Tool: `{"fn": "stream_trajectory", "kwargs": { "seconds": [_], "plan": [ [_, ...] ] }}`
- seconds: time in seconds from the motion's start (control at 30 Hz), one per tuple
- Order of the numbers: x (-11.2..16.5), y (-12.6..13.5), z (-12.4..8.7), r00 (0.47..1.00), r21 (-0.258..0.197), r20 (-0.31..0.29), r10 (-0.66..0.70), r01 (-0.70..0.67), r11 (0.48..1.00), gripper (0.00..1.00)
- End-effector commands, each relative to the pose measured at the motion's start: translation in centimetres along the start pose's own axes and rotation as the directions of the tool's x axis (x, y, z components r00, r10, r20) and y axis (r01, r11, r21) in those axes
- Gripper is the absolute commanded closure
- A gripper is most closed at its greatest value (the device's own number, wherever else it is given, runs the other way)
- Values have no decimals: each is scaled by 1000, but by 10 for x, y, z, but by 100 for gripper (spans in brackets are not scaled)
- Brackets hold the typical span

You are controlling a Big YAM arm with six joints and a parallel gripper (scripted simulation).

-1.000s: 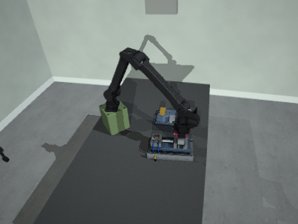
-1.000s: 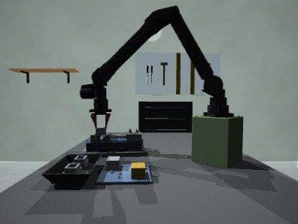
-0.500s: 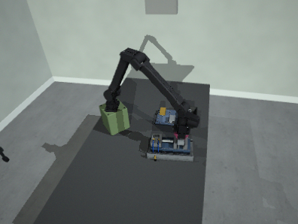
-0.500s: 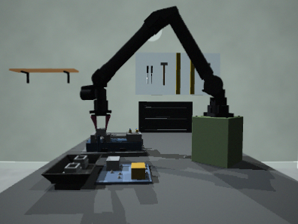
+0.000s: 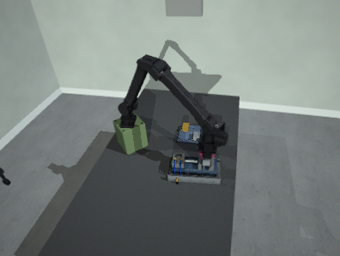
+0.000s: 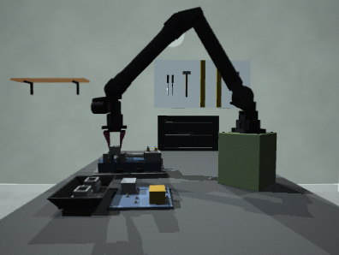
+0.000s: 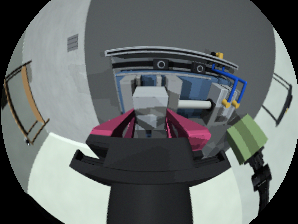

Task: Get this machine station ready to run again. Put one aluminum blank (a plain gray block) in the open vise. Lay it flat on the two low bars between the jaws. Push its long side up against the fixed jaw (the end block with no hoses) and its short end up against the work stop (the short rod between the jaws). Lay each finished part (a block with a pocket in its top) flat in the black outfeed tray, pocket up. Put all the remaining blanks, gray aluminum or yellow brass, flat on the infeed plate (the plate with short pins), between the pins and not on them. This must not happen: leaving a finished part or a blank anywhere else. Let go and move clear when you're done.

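My gripper (image 6: 114, 145) is shut on a plain gray aluminum blank (image 7: 149, 104) and holds it low over the vise (image 6: 130, 163), at the end away from the blue hoses (image 5: 178, 165). In the wrist view the blank sits between my pink fingers, above the vise's open gap. The black outfeed tray (image 6: 81, 194) holds two pocketed finished parts (image 6: 87, 185). The blue infeed plate (image 6: 142, 198) holds a gray blank (image 6: 128, 186) and a yellow brass blank (image 6: 157, 193).
The green arm pedestal (image 6: 246, 159) stands right of the vise. A black drawer cabinet (image 6: 188, 133) and a tool board (image 6: 201, 83) are at the back wall. A wooden shelf (image 6: 50, 80) hangs at the left.
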State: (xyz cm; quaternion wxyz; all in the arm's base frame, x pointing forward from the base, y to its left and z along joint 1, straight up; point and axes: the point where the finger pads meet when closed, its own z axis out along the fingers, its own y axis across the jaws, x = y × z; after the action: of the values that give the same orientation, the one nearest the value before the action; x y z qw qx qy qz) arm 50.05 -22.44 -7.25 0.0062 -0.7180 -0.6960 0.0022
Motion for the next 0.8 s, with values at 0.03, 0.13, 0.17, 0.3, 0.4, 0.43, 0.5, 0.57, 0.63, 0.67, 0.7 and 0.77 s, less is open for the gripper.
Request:
{"fn": "stream_trajectory", "kwargs": {
  "seconds": [0.03,0.13,0.17,0.3,0.4,0.43,0.5,0.57,0.63,0.67,0.7,0.77],
  "plan": [
    [-11,11,-13,1000,-39,13,-1,1,999,100],
    [-11,11,-12,1000,-37,13,-1,1,999,100],
    [-11,10,-12,1000,-37,12,-1,1,999,100],
    [-11,10,-12,1000,-36,12,-1,1,999,100],
    [-11,10,-12,1000,-36,12,-1,1,999,100],
    [-11,10,-12,1000,-36,12,-1,1,999,100],
    [-11,10,-12,1000,-35,12,-1,1,999,100],
    [-11,10,-11,1000,-35,12,-1,1,999,100],
    [-11,10,-11,1000,-35,12,-1,1,999,100],
    [-11,10,-11,1000,-35,12,-1,1,999,100],
    [-11,10,-11,1000,-35,12,-1,1,999,100],
    [-11,10,-11,1000,-35,12,-1,1,999,100]
  ]
}}
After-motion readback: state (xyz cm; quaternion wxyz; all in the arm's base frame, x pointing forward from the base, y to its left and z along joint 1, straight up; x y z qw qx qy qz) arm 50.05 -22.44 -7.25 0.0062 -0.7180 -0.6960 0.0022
